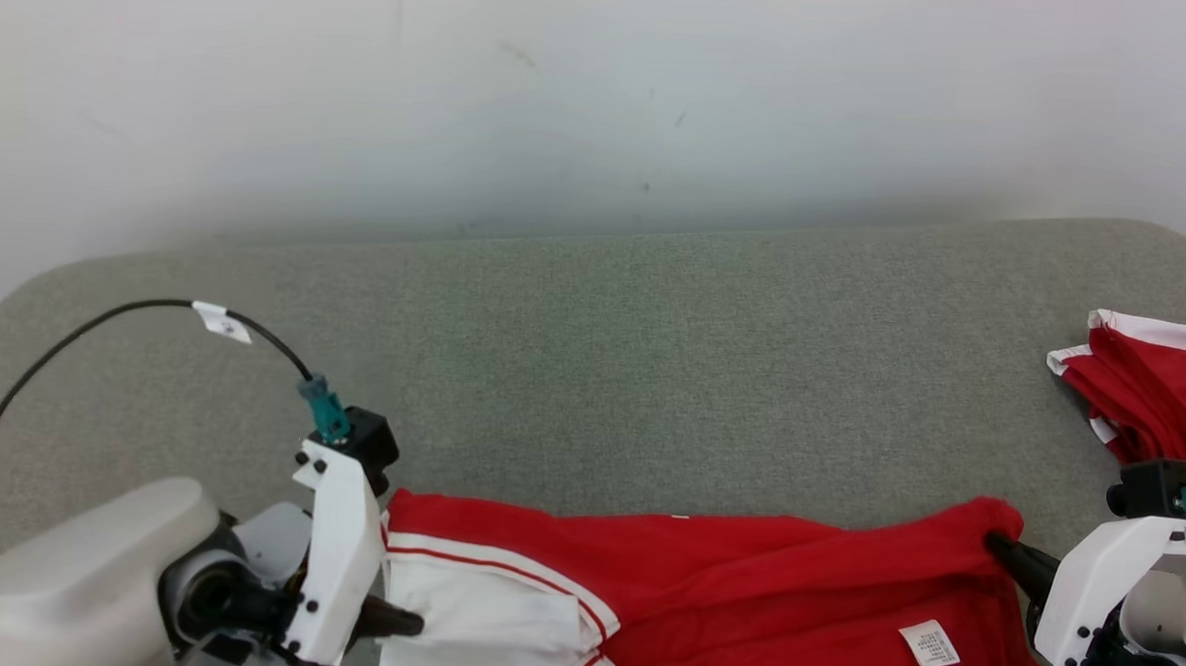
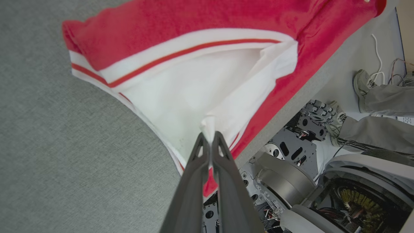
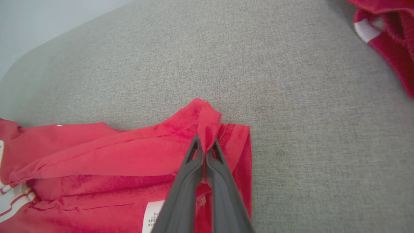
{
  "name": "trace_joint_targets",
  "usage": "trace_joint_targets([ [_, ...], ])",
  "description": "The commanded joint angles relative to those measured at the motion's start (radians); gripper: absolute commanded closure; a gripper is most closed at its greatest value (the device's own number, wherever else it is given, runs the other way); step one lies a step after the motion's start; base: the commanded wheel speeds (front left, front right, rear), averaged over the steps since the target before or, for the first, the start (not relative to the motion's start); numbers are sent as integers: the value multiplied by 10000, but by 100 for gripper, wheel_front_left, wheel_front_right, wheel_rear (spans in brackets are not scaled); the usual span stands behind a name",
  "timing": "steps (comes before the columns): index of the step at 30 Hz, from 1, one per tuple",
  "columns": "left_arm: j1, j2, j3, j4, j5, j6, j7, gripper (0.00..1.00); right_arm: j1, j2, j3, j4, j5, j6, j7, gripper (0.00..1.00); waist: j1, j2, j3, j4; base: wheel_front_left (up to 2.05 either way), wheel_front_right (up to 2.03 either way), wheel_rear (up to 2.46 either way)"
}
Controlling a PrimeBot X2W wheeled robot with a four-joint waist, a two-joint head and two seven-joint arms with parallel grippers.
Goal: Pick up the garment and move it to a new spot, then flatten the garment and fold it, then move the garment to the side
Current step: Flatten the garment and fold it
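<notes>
My left gripper and right gripper each clamp the red garment; white label on it, print illegible.

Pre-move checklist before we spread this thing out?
1. Grip, left end effector: shut on the white part of the garment. ok
2. Grip, right end effector: shut on a red corner. ok
3. Garment flat: layers bunched and folded over. not ok
4. Room on the table beyond the garment: bare grey cloth. ok
5. Second garment apart from the held one: a gap shows between them. ok
6. Person's foot beside the robot's base: clearance cannot be judged. cannot tell
</notes>
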Motion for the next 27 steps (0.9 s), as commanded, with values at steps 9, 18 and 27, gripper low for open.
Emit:
trace_joint_targets([
  [9, 766, -164, -31, 421, -100, -58, -94, 0, 231, -213, 531, 343, 18, -21, 424, 0, 2, 0, -160, -85, 0, 0, 0],
  [18, 601, -21, 363, 411, 91, -81, -889, 0, 182, -769, 540, -49, 159, -20, 93, 0, 2, 0, -486, -60, 0, 0, 0],
  [27, 712, 235, 1412, 226, 1162, 365, -4102, 0, 173, -1081, -382, -1105, -178, -20, -2332, 0, 2, 0, -729, -30, 0, 0, 0],
])
